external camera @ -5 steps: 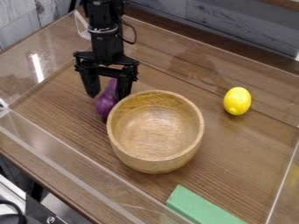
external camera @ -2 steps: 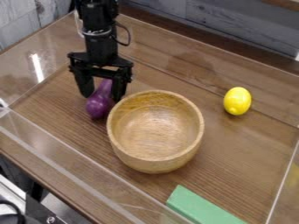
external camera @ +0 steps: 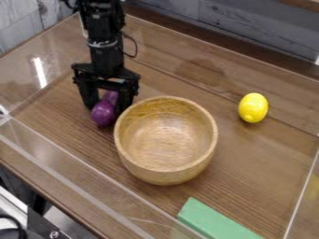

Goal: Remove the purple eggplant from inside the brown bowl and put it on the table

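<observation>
Spanning the view, the table (external camera: pixel 237 70) carries the brown bowl (external camera: pixel 166 140), hollow showing only bare wood. My gripper (external camera: pixel 103 103) points straight down just left of its rim, fingers spread wide astride the purple eggplant (external camera: pixel 104 111), which rests on the tabletop outside the bowl.
</observation>
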